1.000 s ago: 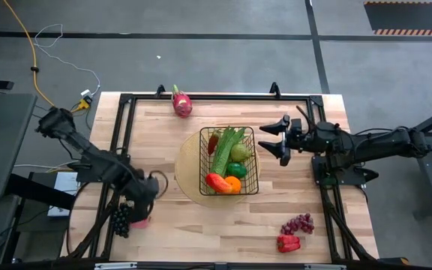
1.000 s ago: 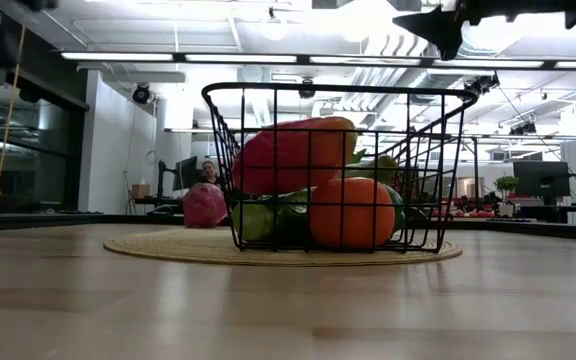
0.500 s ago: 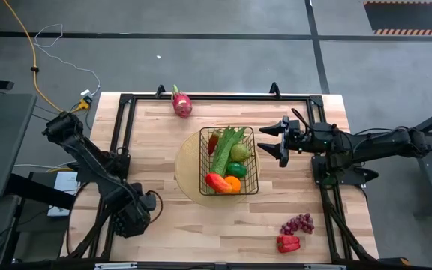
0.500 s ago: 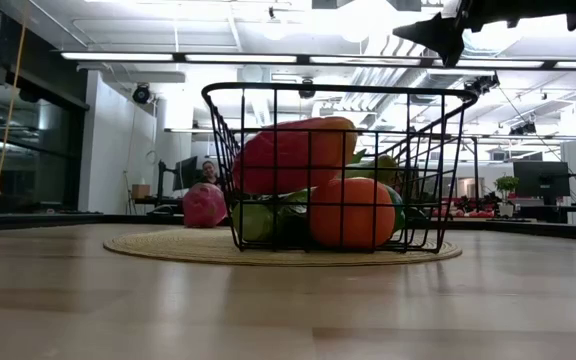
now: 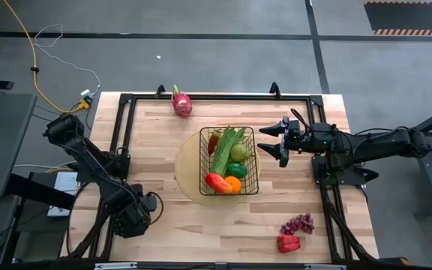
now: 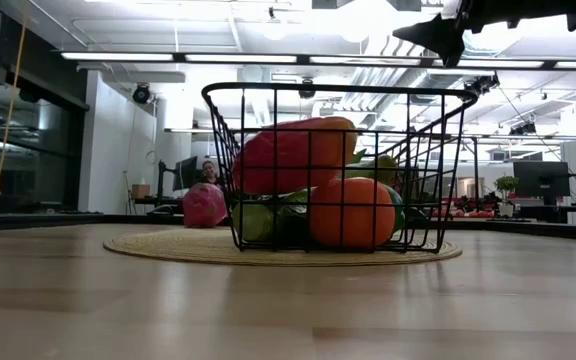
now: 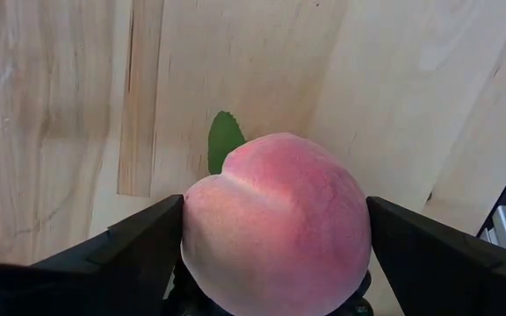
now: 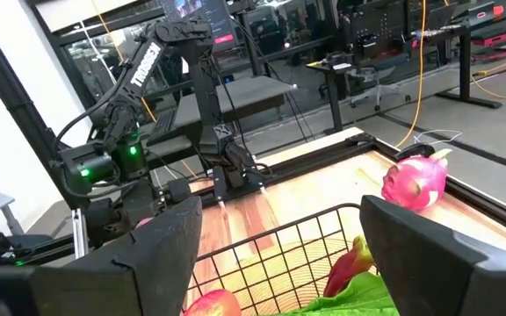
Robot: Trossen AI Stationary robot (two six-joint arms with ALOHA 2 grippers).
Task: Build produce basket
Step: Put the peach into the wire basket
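In the high view, the black wire-grid basket (image 5: 229,160) sits mid-frame, part-filled; the right gripper (image 5: 282,140) hovers beside it, fingers spread and empty. In the left wrist view, the left gripper (image 7: 271,254) clasps a pink plastic peach (image 7: 278,226); I judge lifting and carrying it to the basket comes next.

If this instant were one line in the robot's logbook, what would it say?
left gripper: around peach, near table corner | right gripper: open, raised beside basket | outside basket: dragon fruit, grapes, red pepper
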